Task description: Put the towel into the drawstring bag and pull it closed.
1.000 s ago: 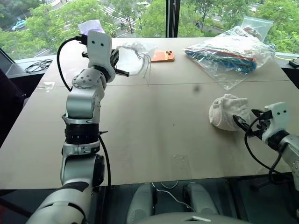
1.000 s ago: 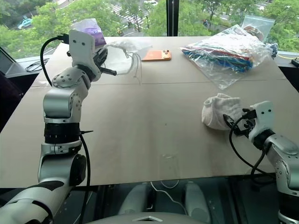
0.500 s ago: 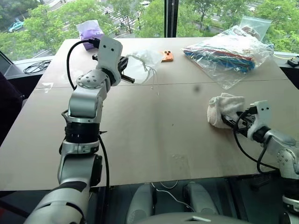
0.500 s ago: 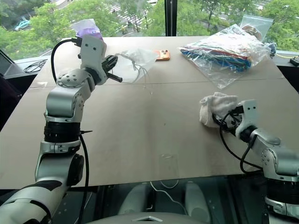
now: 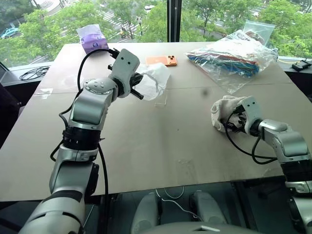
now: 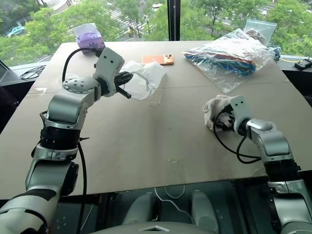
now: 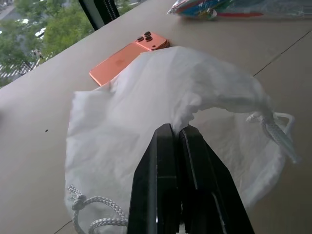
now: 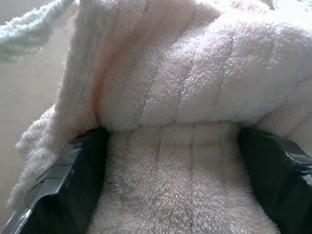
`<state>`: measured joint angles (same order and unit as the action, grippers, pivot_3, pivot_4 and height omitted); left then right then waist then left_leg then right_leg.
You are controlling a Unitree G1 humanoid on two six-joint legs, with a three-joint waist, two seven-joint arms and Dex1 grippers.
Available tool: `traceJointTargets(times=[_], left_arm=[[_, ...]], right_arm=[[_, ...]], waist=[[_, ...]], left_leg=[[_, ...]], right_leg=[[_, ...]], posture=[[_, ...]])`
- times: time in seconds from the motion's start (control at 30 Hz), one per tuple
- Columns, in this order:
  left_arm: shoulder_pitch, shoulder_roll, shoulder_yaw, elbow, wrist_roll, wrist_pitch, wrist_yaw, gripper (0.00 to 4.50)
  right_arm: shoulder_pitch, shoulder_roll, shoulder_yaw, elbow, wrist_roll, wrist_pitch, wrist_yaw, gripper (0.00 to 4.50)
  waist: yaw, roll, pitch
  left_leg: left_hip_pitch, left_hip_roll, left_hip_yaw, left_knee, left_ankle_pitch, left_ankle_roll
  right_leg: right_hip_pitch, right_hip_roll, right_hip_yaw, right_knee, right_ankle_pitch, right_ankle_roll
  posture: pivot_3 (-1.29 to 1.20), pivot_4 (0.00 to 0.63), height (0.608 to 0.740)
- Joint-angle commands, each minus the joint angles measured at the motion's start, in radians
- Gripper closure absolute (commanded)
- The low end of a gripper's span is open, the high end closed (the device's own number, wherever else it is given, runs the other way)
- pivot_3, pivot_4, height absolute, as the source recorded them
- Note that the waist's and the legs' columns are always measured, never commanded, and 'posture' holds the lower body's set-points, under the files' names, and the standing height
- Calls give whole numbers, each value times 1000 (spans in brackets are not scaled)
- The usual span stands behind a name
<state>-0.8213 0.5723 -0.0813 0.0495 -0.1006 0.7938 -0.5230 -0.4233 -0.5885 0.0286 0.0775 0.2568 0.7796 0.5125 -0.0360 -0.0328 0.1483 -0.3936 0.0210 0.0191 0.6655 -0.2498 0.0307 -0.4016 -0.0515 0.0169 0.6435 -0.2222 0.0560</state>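
Towel: the towel (image 5: 223, 110) lies at centre right on the table (image 5: 161, 141), between the spread fingers of the right gripper (image 5: 233, 119).
Bag: the drawstring bag (image 5: 155, 81) hangs at upper centre, pinched by the pressed-together left gripper (image 5: 140, 86).
Around: orange phone (image 5: 161, 60) and clear plastic bag (image 5: 234, 52) lie behind.

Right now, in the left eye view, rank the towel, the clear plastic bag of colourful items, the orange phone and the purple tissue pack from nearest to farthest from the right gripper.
1. towel: between the open fingers of the right gripper.
2. clear plastic bag: behind it, far right of the table.
3. orange phone: far edge, centre.
4. purple tissue pack: far left corner.
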Motion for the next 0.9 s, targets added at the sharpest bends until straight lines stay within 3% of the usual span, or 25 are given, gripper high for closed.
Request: traceJointTargets(times=[0.03,0.23,0.33,0.47,0.67,0.77,0.9], left_arm=[[-36,16,8,-20,-1,10,-23,4500],[-59,24,-9,18,-3,24,-68,4500],[-76,19,-10,34,-21,53,-103,4500],[-96,12,-14,31,-60,71,-172,4500],[-119,28,-24,13,-168,141,-343,4500],[-122,41,-39,18,-195,145,-398,4500],[-144,29,-79,36,-208,179,-429,4500]], right_arm=[[57,0,25,62,-17,181,-23,813],[73,25,-10,13,5,258,-32,3630],[80,27,-22,-13,6,246,-30,4490],[89,17,-27,-129,58,150,74,4490],[114,-105,37,-464,190,59,358,4490],[71,-110,94,-555,202,70,375,4490],[-73,31,267,-589,136,77,278,4490]], waist=[[5,-5,-3],[25,-12,-7],[25,-12,-7],[25,-11,-6],[14,1,3],[8,10,10],[0,9,11]], left_leg=[[1,0,-1,0,0,0],[1,1,-3,1,0,0],[1,1,-3,1,0,0],[0,1,-4,1,0,0],[-8,0,-2,-1,-1,2],[-13,0,-1,0,-1,2],[-21,1,-3,3,-1,2]], right_leg=[[1,0,0,0,0,0],[3,-1,-3,0,-2,-4],[4,-1,-3,0,-2,-4],[3,-1,-5,-1,-2,-3],[-7,2,-1,-1,0,0],[-13,2,0,1,0,0],[-20,3,-2,3,0,0]], posture=[[0,150,740],[0,150,740],[0,150,740],[0,150,740],[0,150,740],[0,150,740],[0,150,740]])
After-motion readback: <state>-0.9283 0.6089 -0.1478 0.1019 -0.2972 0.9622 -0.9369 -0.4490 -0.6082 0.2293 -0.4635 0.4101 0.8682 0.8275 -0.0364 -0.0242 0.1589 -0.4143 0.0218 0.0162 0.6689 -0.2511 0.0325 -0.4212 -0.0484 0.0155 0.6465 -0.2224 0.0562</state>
